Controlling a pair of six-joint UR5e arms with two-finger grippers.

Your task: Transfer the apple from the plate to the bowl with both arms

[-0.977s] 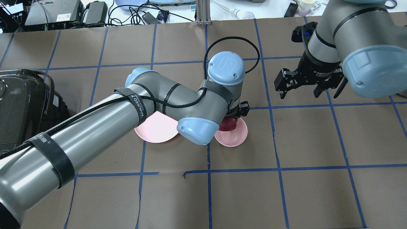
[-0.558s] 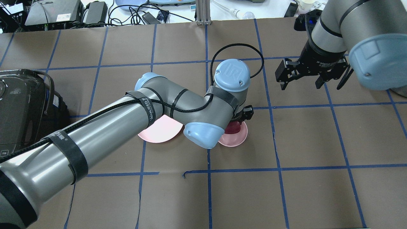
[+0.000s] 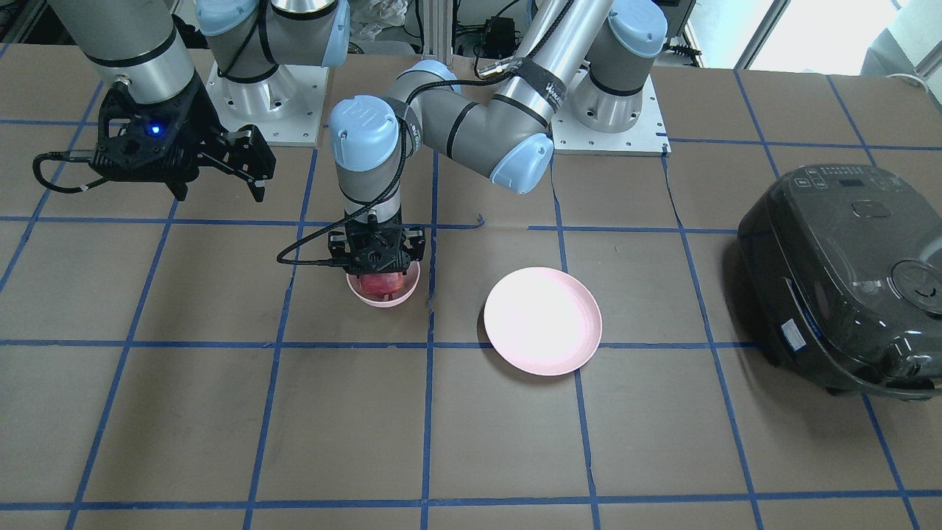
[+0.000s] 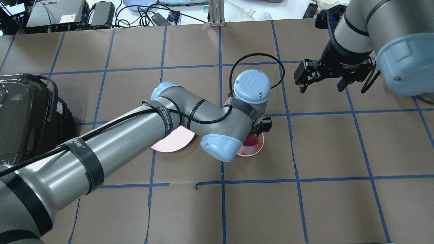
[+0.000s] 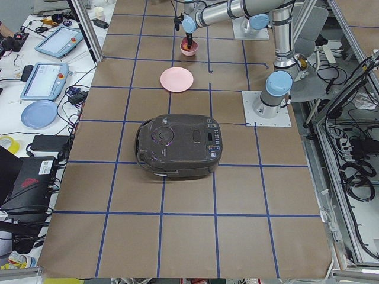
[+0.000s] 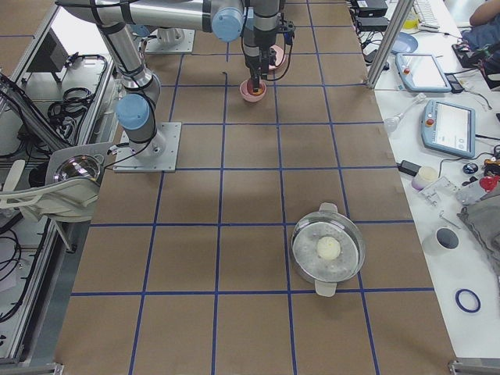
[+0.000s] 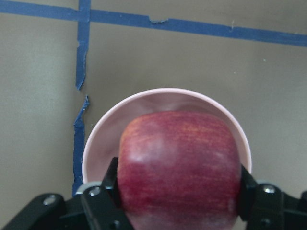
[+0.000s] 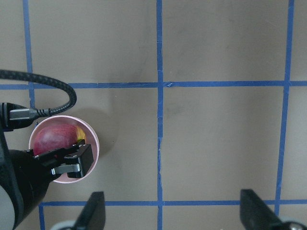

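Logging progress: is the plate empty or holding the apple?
Empty. The plate is entirely bare; the left gripper holds the apple at the bowl.

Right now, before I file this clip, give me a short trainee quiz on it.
1. True or false: the apple lies on the plate.
2. The left gripper is: A open, B shut on the apple, C out of view.
3. Fill in: the right gripper, away from the bowl, is ____.
Key: 1 false; 2 B; 3 open.
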